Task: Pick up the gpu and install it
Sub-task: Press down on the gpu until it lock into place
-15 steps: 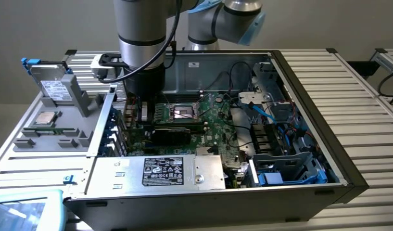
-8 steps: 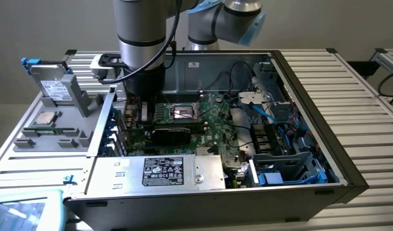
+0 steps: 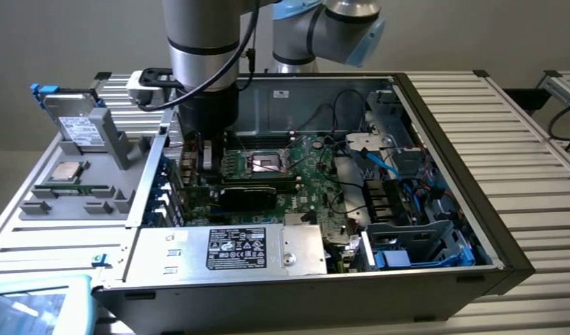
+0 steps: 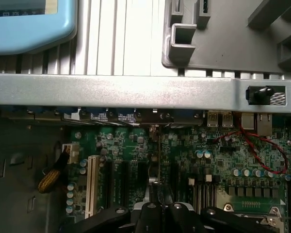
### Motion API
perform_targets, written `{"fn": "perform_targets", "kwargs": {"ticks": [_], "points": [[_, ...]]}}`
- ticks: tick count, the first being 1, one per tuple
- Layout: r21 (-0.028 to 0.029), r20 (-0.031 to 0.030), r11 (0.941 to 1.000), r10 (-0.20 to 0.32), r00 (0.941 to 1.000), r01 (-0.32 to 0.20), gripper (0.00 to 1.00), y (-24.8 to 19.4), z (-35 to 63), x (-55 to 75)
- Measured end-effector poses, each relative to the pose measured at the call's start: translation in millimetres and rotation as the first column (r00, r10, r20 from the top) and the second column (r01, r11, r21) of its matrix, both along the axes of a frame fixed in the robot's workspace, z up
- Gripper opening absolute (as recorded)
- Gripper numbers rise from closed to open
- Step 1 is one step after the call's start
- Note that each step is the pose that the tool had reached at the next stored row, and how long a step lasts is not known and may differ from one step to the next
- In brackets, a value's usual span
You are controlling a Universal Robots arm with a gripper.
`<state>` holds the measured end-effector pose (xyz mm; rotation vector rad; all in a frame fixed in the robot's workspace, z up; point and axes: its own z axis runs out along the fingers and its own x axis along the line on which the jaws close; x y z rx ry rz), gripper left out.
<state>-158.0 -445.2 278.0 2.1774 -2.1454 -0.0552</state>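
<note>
The arm is down inside the open case, its gripper low over the motherboard, near the case's wall on the exterior view's left. From the wrist view the gripper sits right above the expansion slots, fingers closed, holding nothing, with something thin that runs edge-on away from them toward the case's rear edge. That thin edge reads as the gpu, standing upright at a slot; the card is seen only edge-on, so I can't confirm its faces.

So the pick looks done: the card is off its stand and out of the grip. The grey holder outside the case, beside that same wall, carries other parts, a drive and a chip among them.

The install is the part in play. The card appears lined up with a slot, its far end close to the rear I/O bracket. Whether its edge has seated in the slot, I cannot tell; the contact point is hidden beneath the fingers. The card has been released.
</note>
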Motion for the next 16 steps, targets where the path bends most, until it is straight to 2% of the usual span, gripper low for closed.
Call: {"fn": "perform_targets", "kwargs": {"ticks": [5, 8, 16], "points": [[-0.0058, 0.0, 1.0, 0.0, 1.0, 0.0, 0.12, 0.3, 2.8, 1.6], [-0.0061, -0.0026, 1.0, 0.0, 1.0, 0.0, 0.12, 0.3, 3.8, 13.6], [-0.0061, -0.016, 1.0, 0.0, 0.9999, 0.0, 0.12, 0.3, 5.3, 46.8]]}}
